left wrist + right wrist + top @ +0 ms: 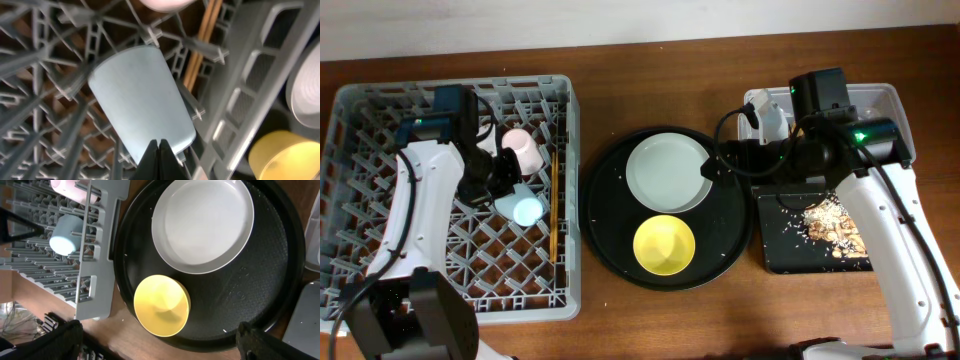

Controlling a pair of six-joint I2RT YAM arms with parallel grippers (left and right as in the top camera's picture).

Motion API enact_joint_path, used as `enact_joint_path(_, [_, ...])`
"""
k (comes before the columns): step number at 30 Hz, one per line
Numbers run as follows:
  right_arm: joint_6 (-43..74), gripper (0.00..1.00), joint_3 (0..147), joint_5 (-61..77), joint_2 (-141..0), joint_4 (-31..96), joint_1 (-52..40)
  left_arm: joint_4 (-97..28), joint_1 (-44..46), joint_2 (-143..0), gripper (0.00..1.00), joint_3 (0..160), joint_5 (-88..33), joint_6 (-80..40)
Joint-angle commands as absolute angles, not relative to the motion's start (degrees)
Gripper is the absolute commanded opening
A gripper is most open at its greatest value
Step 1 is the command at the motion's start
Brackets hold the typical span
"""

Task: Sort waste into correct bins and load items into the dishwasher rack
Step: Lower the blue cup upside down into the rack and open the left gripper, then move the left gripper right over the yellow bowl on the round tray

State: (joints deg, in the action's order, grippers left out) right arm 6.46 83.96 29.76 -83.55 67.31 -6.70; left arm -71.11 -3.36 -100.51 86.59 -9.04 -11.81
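Near the bench's left edge, in the dishwasher rack (pixel 380 120), the small light-blue cup (pixel 525 209) lies tilted, left gripper (pixel 160 150) jaws clenched on its rim, and may roll onto the chopsticks (pixel 555 200) when freed; right gripper (pixel 160 332) jaws released.

From above, the right arm covers most of the clear tub (pixel 878 97). In the left wrist view, the pink cup (pixel 162 4), the plate (pixel 306 85) and the yellow bowl (pixel 280 155) run off the edges. The right fingers (pixel 57 340) are only dark blurs.
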Motion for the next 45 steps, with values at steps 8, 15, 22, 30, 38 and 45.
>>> enact_joint_path(8, [6.5,0.99,83.5,29.0,-83.7,67.3,-7.1,-78.0,-3.4,-100.4,0.00,86.0,-12.1,-7.8])
enact_joint_path(15, [6.5,0.99,83.5,29.0,-83.7,67.3,-7.1,-72.2,-3.4,-100.4,0.00,80.8,-12.6,-10.7])
enact_joint_path(22, [6.5,0.99,83.5,29.0,-83.8,67.3,-7.1,-70.1,-3.6,-100.4,0.00,79.0,-11.5,-10.6])
enact_joint_path(30, [6.5,0.99,83.5,29.0,-83.7,67.3,-7.1,-68.9,-6.8,-100.4,0.00,83.0,-11.5,-10.7])
enact_joint_path(38, [6.5,0.99,83.5,29.0,-83.7,67.3,-7.1,-65.2,-7.4,-100.4,0.01,83.5,-6.4,-13.7])
enact_joint_path(45, [6.5,0.99,83.5,29.0,-83.7,67.3,-7.1,-64.7,-7.4,-100.4,0.05,88.2,-6.2,-13.6])
